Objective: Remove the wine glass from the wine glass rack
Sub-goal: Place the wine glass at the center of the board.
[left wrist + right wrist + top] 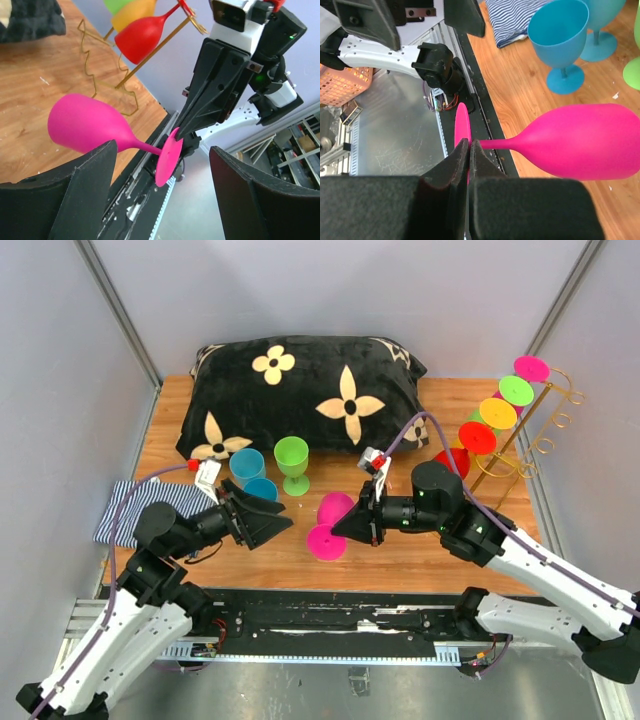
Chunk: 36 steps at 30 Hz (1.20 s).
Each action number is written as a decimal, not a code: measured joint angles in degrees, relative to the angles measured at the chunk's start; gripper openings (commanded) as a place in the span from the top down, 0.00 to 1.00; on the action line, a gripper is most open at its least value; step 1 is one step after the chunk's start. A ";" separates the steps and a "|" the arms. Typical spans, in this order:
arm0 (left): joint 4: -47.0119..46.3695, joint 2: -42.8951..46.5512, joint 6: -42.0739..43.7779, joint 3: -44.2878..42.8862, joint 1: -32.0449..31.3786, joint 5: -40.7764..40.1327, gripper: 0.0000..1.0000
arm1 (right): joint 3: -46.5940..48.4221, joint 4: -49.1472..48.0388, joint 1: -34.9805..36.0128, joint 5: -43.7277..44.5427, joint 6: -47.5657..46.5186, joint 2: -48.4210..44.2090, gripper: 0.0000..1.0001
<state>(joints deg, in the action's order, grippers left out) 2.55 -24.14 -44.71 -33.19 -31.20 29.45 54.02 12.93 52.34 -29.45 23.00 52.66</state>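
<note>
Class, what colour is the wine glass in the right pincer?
Bright pink; the wine glass shows best in the right wrist view.

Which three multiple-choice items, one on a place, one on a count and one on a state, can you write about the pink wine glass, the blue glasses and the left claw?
1. Where is the pink wine glass?
A. in the right claw, away from the wine glass rack
B. hanging from that rack
C. standing on the floor

2. How many blue glasses stand on the table?
A. one
B. two
C. four

3. How is the left claw?
A. shut on nothing
B. shut on the pink glass's stem
C. open

Answers:
1 A, the right claw pinches its foot disc and the glass lies sideways, clear of the rack.
2 B, the right wrist view shows two upright side by side.
3 C, its fingers stand wide apart.
</note>
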 measured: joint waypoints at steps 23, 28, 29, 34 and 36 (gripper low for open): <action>-3.69 -9.35 2.10 0.48 -15.19 -5.70 0.87 | -4.04 -11.34 2.16 4.57 0.79 -2.99 0.99; -4.11 -9.18 2.49 0.39 -15.52 -5.66 0.99 | -4.02 -10.36 2.16 4.22 0.11 -3.52 0.92; -4.20 -9.01 2.62 0.39 -15.61 -5.57 1.00 | -3.98 -10.36 2.16 4.07 0.09 -3.61 0.89; -5.27 -8.17 2.27 0.44 -15.78 -5.44 0.99 | -3.93 -9.97 2.16 2.91 0.33 -4.37 0.64; -5.44 -7.72 2.25 0.48 -15.78 -5.53 1.00 | -3.93 -9.68 2.16 2.12 0.74 -4.81 0.61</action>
<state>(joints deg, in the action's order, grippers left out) -2.90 -31.86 -42.46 -32.71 -46.98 23.92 50.09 3.25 54.50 -27.33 23.75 47.86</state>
